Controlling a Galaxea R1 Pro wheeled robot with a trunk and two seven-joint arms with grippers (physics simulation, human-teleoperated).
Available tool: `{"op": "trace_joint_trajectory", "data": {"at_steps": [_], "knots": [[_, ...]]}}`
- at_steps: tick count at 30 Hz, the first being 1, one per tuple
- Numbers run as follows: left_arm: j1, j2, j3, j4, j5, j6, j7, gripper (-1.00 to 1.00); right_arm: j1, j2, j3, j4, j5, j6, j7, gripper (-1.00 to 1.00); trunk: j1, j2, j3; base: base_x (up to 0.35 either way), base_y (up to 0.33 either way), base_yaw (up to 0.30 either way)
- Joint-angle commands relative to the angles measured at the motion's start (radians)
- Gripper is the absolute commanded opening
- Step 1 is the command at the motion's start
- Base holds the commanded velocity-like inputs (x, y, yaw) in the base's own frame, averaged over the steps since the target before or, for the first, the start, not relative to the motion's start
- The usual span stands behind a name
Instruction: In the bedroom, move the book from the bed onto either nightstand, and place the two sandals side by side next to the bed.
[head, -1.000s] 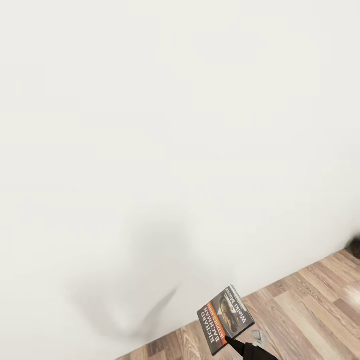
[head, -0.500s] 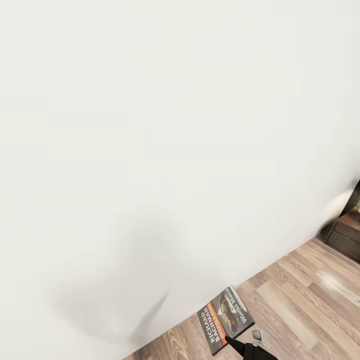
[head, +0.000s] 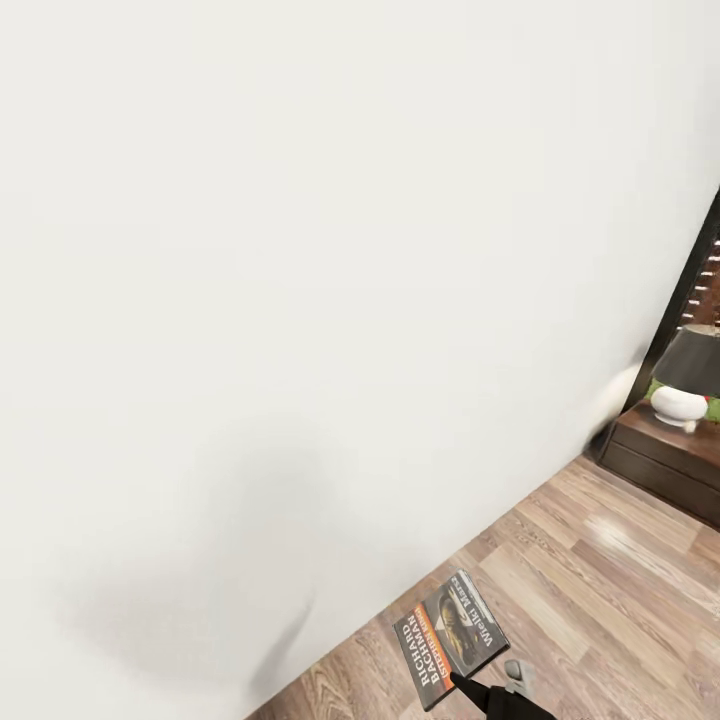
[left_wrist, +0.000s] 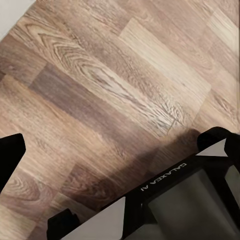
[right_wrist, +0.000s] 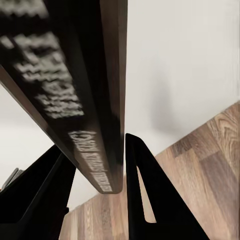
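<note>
The robot stands close to a plain white wall (head: 300, 300), and the book (head: 448, 638) is in the air at the near right, above the wood-plank floor (head: 600, 600), not on the bed. The right gripper (right_wrist: 120, 165) has its jaws closed on the book's edge; in the right wrist view the dark spine sits between the two black fingers (right_wrist: 142, 195), and the cover with the white author's name faces up in the head view. The left gripper (left_wrist: 120, 200) points down at the floor, and its jaws are open.

At the far right there is a dark wooden cabinet (head: 665, 455) with a lamp (head: 688, 385) on it, beside a dark window frame (head: 690, 290).

As I judge it, the first part is half done: the book is lifted and carried, but not yet put on a nightstand. After this, the two sandals must also be placed next to the bed.
</note>
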Motion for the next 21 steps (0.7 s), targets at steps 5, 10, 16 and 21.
{"op": "trace_joint_trajectory", "data": {"at_steps": [5, 10, 16, 21], "knots": [[0.0, 0.0, -0.003, 0.0, -0.01, -0.01, 0.001, 1.0, -0.001, 0.0, -0.012, 0.001, 0.009, -0.009, 0.002, -1.0, 0.0, -0.001, -0.001, 0.0, 0.0, -0.243], [0.0, 0.0, -0.003, 0.0, -0.01, -0.01, 0.001, 1.0, -0.001, 0.001, -0.012, 0.001, 0.009, -0.009, 0.002, -1.0, 0.0, -0.001, -0.001, 0.0, 0.0, -0.235], [0.0, 0.0, -0.003, 0.0, -0.01, -0.01, 0.001, 1.0, -0.001, 0.0, -0.012, 0.001, 0.009, -0.009, 0.002, -1.0, 0.0, -0.001, -0.001, 0.0, 0.0, -0.233], [0.0, -0.001, -0.003, 0.0, -0.01, -0.01, 0.001, 1.0, -0.001, 0.0, -0.012, 0.001, 0.009, -0.009, 0.002, -1.0, 0.0, -0.001, -0.001, 0.0, 0.0, -0.23]]}}
